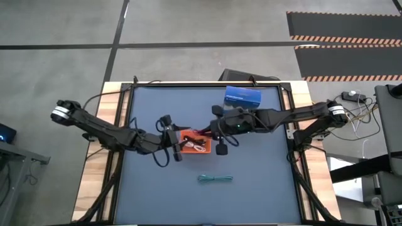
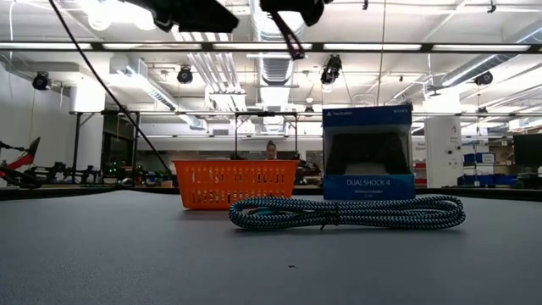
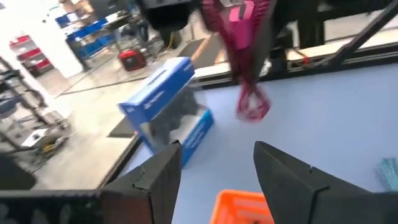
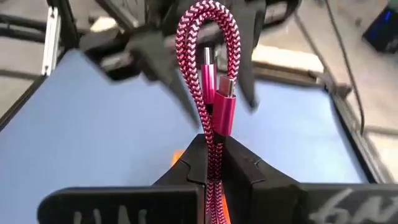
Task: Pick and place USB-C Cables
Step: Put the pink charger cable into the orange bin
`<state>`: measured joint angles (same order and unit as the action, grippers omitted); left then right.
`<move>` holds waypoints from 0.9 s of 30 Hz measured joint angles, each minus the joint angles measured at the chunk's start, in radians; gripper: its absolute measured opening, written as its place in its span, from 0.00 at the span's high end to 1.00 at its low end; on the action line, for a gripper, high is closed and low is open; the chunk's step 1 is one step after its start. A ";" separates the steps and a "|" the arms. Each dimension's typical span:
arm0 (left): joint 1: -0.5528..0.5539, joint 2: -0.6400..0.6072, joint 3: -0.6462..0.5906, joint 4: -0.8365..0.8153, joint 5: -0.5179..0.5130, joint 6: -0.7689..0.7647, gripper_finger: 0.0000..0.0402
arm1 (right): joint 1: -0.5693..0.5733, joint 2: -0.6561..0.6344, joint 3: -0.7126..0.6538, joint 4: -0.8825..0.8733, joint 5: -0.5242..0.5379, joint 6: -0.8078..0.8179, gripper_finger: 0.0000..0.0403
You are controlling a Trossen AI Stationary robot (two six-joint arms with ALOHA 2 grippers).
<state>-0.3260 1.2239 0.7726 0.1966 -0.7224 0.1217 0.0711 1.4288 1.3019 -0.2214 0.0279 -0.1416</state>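
A: While the right gripper (image 4: pixel 211 177) is clenched on the pink-red cable (image 4: pixel 214 93), how far along are we?

B: Partway. It hangs above the orange tray (image 1: pixel 193 140) at centre frame, not yet dropped. A white cable (image 1: pixel 200 147) seems to lie in the tray next to a black one. The teal cable (image 1: pixel 215 179) sits on the mat, lower centre, untouched.

A: And the left gripper (image 3: pixel 217 165)?

B: Released, fingers spread, holding nothing, just left of the tray.

A: Room to move?

B: Tight over the tray, both grippers crowd it. The DualShock 4 box (image 1: pixel 242 96) stands upper centre. Around the teal cable the mat lies open, well apart from the table edge.
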 joint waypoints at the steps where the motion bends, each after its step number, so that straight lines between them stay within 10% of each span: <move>1: 0.000 -0.021 -0.005 -0.017 -0.016 -0.001 0.54 | 0.000 0.000 0.026 -0.052 0.000 0.016 0.97; 15: 0.001 -0.244 -0.143 -0.022 -0.114 -0.117 0.54 | -0.002 0.001 0.085 -0.568 -0.001 0.346 0.97; 27: 0.000 -0.263 -0.138 -0.021 -0.114 -0.095 0.54 | -0.014 0.002 0.066 -0.597 -0.002 0.425 0.97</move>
<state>-0.3260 0.9606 0.6342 0.1757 -0.8367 0.0268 0.0567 1.4303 1.3674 -0.8179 0.0263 0.2830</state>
